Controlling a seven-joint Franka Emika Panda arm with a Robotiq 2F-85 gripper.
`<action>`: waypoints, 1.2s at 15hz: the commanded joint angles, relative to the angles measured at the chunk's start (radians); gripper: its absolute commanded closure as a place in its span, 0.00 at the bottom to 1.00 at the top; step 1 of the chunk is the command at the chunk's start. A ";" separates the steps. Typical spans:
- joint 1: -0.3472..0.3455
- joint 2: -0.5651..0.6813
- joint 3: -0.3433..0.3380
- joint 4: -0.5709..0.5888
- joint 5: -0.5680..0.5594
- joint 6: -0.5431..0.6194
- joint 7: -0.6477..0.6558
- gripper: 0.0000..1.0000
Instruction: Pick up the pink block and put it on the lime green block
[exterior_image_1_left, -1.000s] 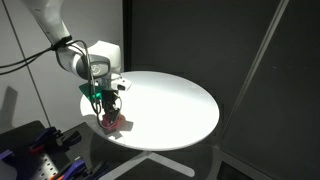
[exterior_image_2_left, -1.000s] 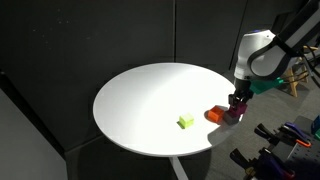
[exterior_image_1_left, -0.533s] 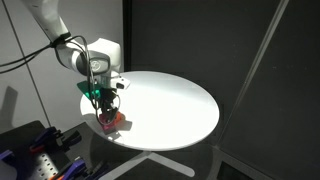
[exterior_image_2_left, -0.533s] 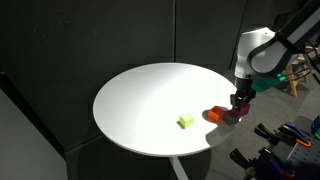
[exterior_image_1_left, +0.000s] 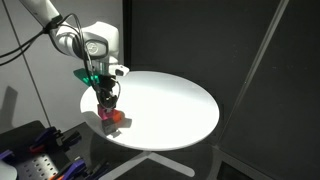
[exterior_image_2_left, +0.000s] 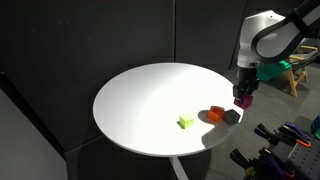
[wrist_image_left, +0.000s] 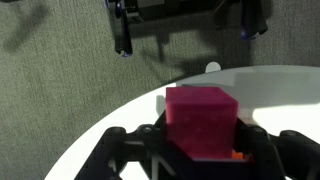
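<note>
Wrist view, centre frame: the pincer (wrist_image_left: 200, 148) grips the pink block (wrist_image_left: 201, 115), held above the worktop (wrist_image_left: 285, 88), presumably so it can travel to the lime green block (exterior_image_2_left: 186, 122).

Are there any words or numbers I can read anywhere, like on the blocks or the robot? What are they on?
No text can be read.
The pink block has plain faces.
The lime green block is plain too.
The white table carries no print.
The dark gear beside the table is too small and blurred to show any label.
</note>
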 joint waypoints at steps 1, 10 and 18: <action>0.008 -0.058 0.009 0.028 0.013 -0.067 -0.051 0.73; 0.062 -0.033 0.056 0.135 0.026 -0.085 -0.093 0.73; 0.119 0.089 0.110 0.216 0.043 -0.076 -0.095 0.73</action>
